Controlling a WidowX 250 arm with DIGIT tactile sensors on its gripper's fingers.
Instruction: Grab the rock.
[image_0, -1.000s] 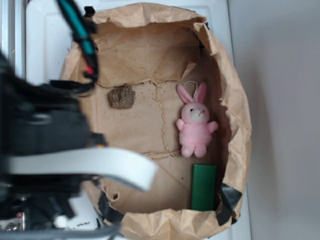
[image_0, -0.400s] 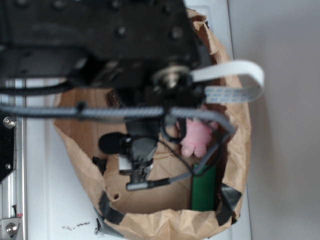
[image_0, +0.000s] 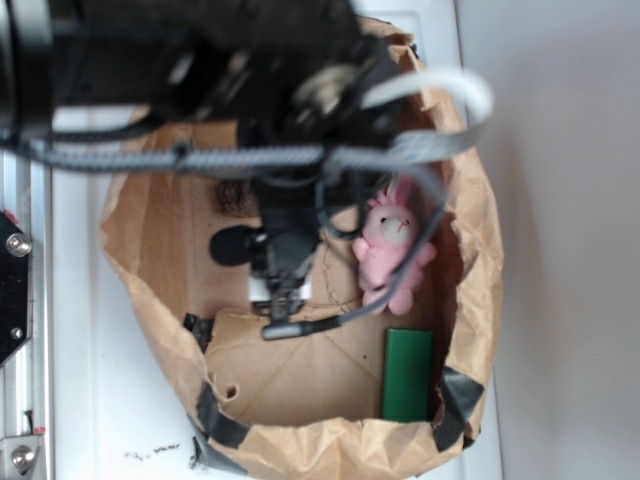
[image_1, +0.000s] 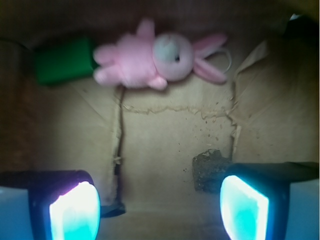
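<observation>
Exterior view: your arm (image_0: 200, 60) fills the top half of the shot, blurred, with grey cables (image_0: 300, 158) and a white ribbon cable (image_0: 440, 90) slung across the paper bag (image_0: 470, 230). The wrist assembly hangs down into the bag's middle; the gripper (image_0: 285, 300) sits low over the brown paper floor, but from here you can't read the jaw gap. The rock (image_0: 236, 195) is only partly visible as a dark rough patch, just beside the wrist on the image-left side and under the cable run. The pink bunny (image_0: 392, 250) lies image-right of the wrist with a cable crossing in front of it. The green block (image_0: 408, 372) sits below the bunny, against the bag's right wall. The bag rests on a white surface (image_0: 80, 340).

Wrist view: you're looking down at the bag floor (image_1: 165, 145) between the two fingers. The gripper (image_1: 160, 202) is spread wide, with the glowing teal pads (image_1: 75, 212) at the frame's lower corners and bare paper between them. The rock (image_1: 210, 167) is a grey-brown crumbly lump low on the right, just beside the right-hand pad and partly behind that finger's dark housing; I can't tell whether it touches. It isn't centred between the jaws, it's off to the right edge of the gap. The bunny (image_1: 160, 60) lies on its side along the top, with the green block (image_1: 65, 62) just beside its feet at upper left. Crumbs are scattered across the paper above the rock. The view is soft and blurred.
</observation>
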